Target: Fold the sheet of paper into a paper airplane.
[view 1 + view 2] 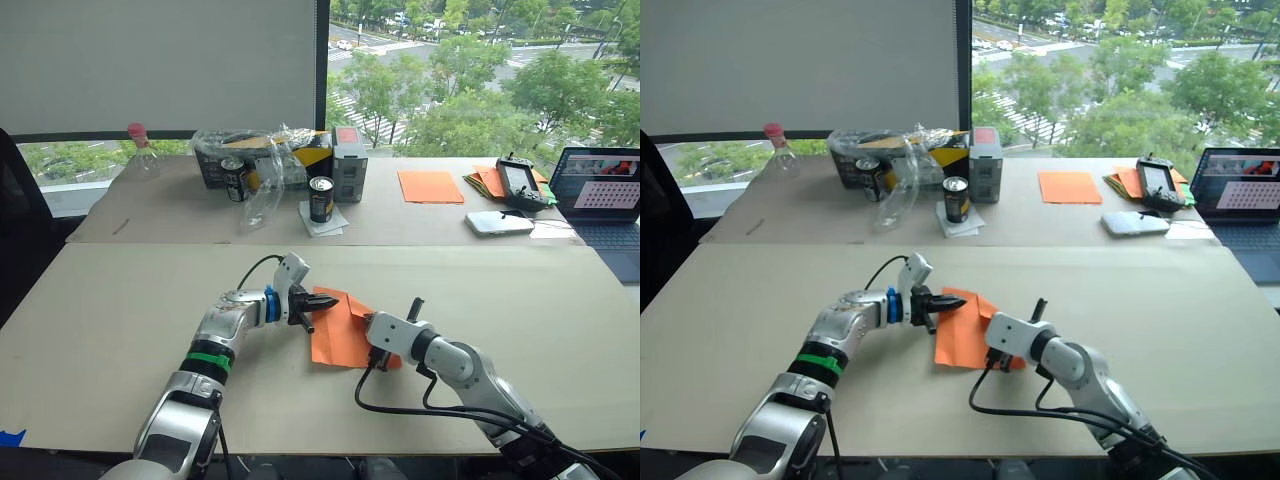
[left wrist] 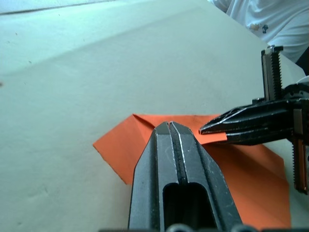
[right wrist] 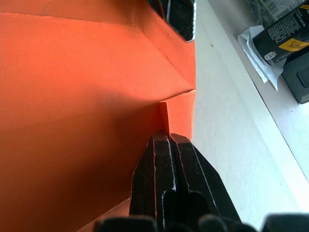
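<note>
Lying between both fingers: sheet of paper [image 1: 340, 330]

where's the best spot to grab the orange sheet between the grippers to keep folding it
Probably the raised flap edge on the sheet of paper, near its folded corner, pinched from the side. The rest lies flat on the table, leaving nothing to get a finger under. The left gripper and right gripper are both shut at that corner.

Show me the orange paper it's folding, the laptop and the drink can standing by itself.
paper [image 1: 335, 340]: left eye view, flat middle of the sheet.
laptop [image 1: 606, 185]: left eye view, its screen.
can [image 1: 321, 199]: left eye view, its side.
</note>
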Tool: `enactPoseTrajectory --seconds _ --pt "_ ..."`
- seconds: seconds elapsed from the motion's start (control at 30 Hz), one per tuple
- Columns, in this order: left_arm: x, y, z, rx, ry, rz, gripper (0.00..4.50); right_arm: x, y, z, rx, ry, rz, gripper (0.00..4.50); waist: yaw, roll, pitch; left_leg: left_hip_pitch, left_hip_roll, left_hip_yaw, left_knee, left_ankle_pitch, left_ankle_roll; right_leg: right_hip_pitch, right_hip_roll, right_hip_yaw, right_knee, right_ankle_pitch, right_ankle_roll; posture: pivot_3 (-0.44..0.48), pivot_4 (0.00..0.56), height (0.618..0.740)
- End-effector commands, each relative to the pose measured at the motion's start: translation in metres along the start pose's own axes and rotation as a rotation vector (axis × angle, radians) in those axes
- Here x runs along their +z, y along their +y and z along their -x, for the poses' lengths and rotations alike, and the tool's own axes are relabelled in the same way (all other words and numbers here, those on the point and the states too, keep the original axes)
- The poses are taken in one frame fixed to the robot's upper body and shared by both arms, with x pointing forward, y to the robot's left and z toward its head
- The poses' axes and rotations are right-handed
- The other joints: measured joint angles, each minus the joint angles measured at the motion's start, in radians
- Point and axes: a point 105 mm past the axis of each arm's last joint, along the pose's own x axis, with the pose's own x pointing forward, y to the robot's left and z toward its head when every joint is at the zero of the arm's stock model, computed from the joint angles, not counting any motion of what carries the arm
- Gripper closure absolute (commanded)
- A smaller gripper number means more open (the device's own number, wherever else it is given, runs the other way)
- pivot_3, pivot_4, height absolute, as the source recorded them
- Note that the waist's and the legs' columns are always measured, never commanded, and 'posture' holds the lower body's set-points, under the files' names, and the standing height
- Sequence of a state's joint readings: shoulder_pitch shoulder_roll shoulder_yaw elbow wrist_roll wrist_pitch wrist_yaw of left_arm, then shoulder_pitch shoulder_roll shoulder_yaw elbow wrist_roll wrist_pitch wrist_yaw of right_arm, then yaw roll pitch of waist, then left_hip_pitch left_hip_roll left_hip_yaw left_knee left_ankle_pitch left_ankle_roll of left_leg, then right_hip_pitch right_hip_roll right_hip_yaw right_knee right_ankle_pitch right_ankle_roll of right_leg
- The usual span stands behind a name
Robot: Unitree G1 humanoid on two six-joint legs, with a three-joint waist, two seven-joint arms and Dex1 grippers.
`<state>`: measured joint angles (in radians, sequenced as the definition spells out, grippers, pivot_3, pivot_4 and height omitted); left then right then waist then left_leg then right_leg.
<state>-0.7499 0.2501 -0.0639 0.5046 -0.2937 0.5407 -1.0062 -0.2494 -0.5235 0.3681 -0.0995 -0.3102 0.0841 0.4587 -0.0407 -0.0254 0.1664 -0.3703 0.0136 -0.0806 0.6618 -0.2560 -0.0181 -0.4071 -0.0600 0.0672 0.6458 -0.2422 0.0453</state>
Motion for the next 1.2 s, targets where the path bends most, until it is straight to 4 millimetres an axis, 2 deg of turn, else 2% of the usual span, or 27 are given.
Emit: enactPoseTrajectory --seconds 0.03,0.13,0.2,0.47,0.83,0.93,1.07,1.2 --pt "0.031 -0.007 -0.002 -0.021 -0.053 -0.084 4.5 0.007 0.008 -0.001 0.035 -0.041 0.006 4.47 0.0 0.0 0.0 0.0 0.0 0.0 0.0 0.0 0.0 0.0 0.0 0.0 0.0 0.0 0.0 0.0 0.15 0.72" --pt "0.032 -0.012 -0.012 -0.025 -0.044 -0.123 4.5 0.013 0.014 -0.001 0.061 -0.065 0.007 4.47 -0.002 0.0 0.0 0.0 0.0 0.0 0.0 0.0 0.0 0.0 0.0 0.0 0.0 0.0 0.0 0.0 0.15 0.72" --pt "0.026 -0.014 -0.023 -0.017 -0.008 -0.176 4.5 0.014 0.018 -0.001 0.079 -0.068 0.01 4.47 -0.002 0.0 0.0 0.0 0.0 0.0 0.0 0.0 0.0 0.0 0.0 0.0 0.0 0.0 0.0 0.0 0.15 0.72" --pt "-0.012 -0.004 -0.045 0.08 0.173 -0.301 4.5 0.014 0.019 0.0 0.085 -0.066 0.014 4.47 -0.002 0.0 0.0 0.0 0.0 0.0 0.0 0.0 0.0 0.0 0.0 0.0 0.0 0.0 0.0 0.0 0.15 0.72" --pt "-0.035 -0.002 -0.042 0.079 0.277 -0.359 4.5 0.015 0.018 0.003 0.078 -0.067 -0.017 4.47 -0.002 0.0 0.0 0.001 0.0 0.0 0.0 0.0 0.0 0.001 0.0 0.0 -0.001 0.0 0.0 0.0 0.15 0.72" --pt "-0.038 -0.002 -0.041 0.076 0.299 -0.386 4.5 0.021 0.013 0.008 0.064 -0.088 -0.013 3.57 -0.002 0.0 0.0 0.001 0.0 0.0 0.0 0.0 0.0 0.001 0.0 0.0 0.0 0.0 0.0 0.0 0.15 0.72" --pt "-0.041 -0.003 -0.04 0.074 0.302 -0.387 4.5 0.03 -0.003 0.029 0.049 -0.115 -0.008 2.22 -0.001 0.0 0.0 0.001 0.0 0.0 0.0 0.0 0.0 0.001 0.0 0.0 -0.001 0.0 0.0 0.0 0.15 0.72" --pt "-0.046 -0.003 -0.038 0.073 0.315 -0.393 4.5 0.042 -0.025 0.046 0.014 -0.156 -0.027 2.22 -0.004 0.0 0.0 0.001 0.0 0.0 0.0 0.0 0.0 0.001 0.0 0.0 -0.001 0.0 0.001 0.0 0.15 0.72"
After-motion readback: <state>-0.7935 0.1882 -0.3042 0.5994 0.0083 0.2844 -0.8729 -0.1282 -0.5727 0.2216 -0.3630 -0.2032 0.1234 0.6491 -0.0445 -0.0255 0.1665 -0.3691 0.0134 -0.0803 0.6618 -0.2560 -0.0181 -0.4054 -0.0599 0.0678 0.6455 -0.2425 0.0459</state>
